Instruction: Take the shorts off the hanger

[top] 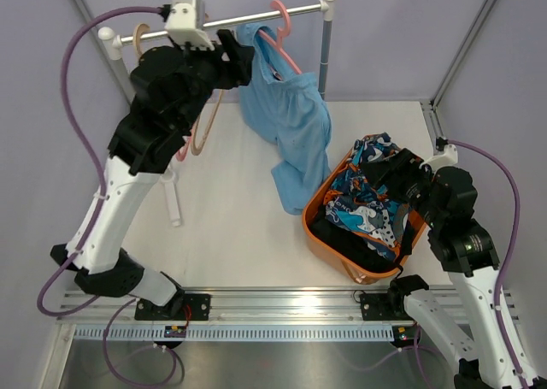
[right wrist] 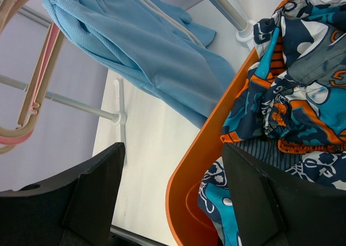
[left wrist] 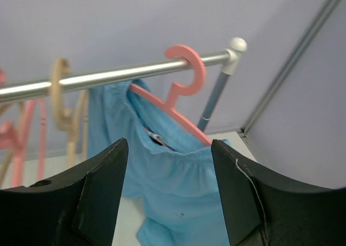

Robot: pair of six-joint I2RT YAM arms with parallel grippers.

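Note:
The plain light blue shorts (top: pixel 291 124) hang from a pink hanger (top: pixel 282 21) on the metal rail (top: pixel 248 17), their lower end trailing toward the orange basket (top: pixel 320 226). My left gripper (top: pixel 244 60) is open and empty, raised beside the rail just left of the shorts' waistband. In the left wrist view the shorts (left wrist: pixel 178 186) fill the gap between my open fingers (left wrist: pixel 167 143), apart from them, below the hanger (left wrist: pixel 186 73). My right gripper (top: pixel 385 179) is open and empty over the basket, which holds the orange-blue-white patterned shorts (right wrist: pixel 292 94) and dark fabric (top: pixel 367 252).
Empty beige and pink hangers (top: pixel 201 132) hang at the rail's left end behind my left arm, also in the left wrist view (left wrist: pixel 65 94). The rack's right post (top: pixel 326 47) and a white foot (top: pixel 173 201) stand on the table. Enclosure walls ring the table.

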